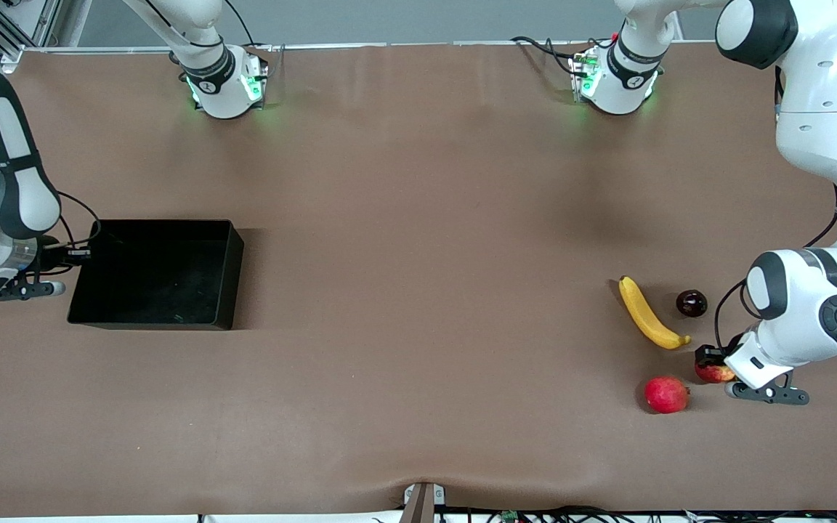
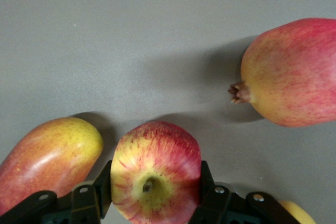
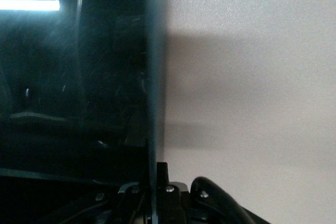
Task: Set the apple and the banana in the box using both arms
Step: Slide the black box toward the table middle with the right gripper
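The left gripper (image 2: 152, 195) is clamped on the apple (image 2: 156, 170), a small red one with yellow streaks and a dimpled top, sitting on the table at the left arm's end just beside the banana (image 1: 649, 314). The right gripper (image 3: 155, 192) pinches the wall of the glossy black box (image 1: 226, 276) at the right arm's end.

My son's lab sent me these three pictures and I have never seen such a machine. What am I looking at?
Two white robot arms work at a brown table. One picture looks down from a high camera facing them; the other two come from cameras on each arm's wrist. The left claw is closed around a streaked apple. A banana, a pinkish-red round fruit, a dark round fruit and an oval red-and-yellow fruit lie close by. At the right arm's end of the table, the right claw grips a wall of the black box.
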